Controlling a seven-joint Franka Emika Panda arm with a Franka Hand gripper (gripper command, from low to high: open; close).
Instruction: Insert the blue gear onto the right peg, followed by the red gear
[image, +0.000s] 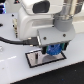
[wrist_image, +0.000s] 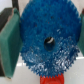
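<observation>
One gear in hand, one waiting. Held the blue gear (wrist_image: 47, 42) by its rim, flat and level, clamped between the two teal-green fingers (wrist_image: 9, 47) of the gripper (wrist_image: 46, 45), jaws closed on opposite sides of the toothed edge. Kept the disc face-up to the wrist camera, probably so that the small round bore at its centre pointed straight down, ready for a pin. Showed bright blue moulded plastic with a rough, speckled face and a ring of fine, close-set teeth all round, wide and thin. Looked soft and rubbery on the pads, matte and square-edged against the hard rim. Left the red gear (wrist_image: 50, 80) apart from the grasp, seen only as a solid red sliver past the blue teeth in the wrist view, most of it hidden. Hung, in the exterior view, with the gripper (image: 54, 50) and blue gear (image: 55, 49) low over the plate (image: 31, 59), a grey rectangle with a black border lying flat on the glossy white table (image: 15, 70). Could not make out the right peg in either view: too small, blurred, or covered by the gear. Could not tell, likewise, whether the disc touched the plate or hovered just above it.
</observation>
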